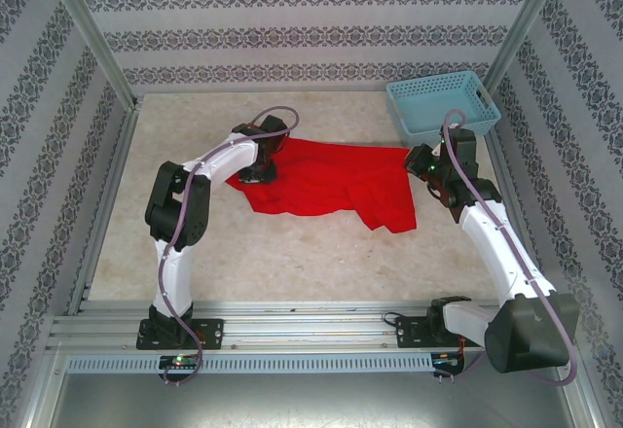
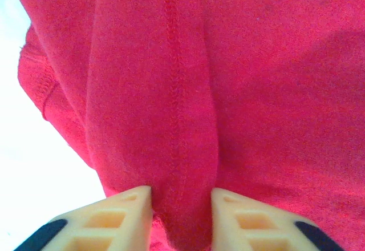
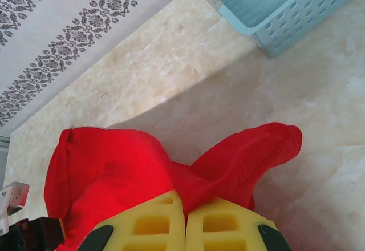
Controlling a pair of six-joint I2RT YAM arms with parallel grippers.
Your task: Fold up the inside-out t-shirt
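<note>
Between the fingers of the left claw (image 2: 181,197) stands a ridge of the shirt (image 1: 331,185), with a stitched seam (image 2: 174,91) running up its middle and away from the tips. The jaws are partly closed, each finger pressed against one side of that ridge. We read this as a pinch on the cloth, though we cannot tell how firm it is. The exposed seam suits a shirt that is inside out.

At the tips of the right claw (image 3: 183,202) the fingers meet with red cloth squeezed between them. A hemmed edge flares out ahead of them and to their right, above the table (image 3: 319,148). Beyond that claw, up and to the right, sits the basket (image 3: 296,11), apart from the cloth.

From above, the shirt lies spread and rumpled between the two claws, one at each end. We judge that both ends are held so the cloth can be drawn taut and laid flat before any fold. No fold looks made yet. The risk, we think, is that the left pinch takes more than one layer, since the ridge is thick.
</note>
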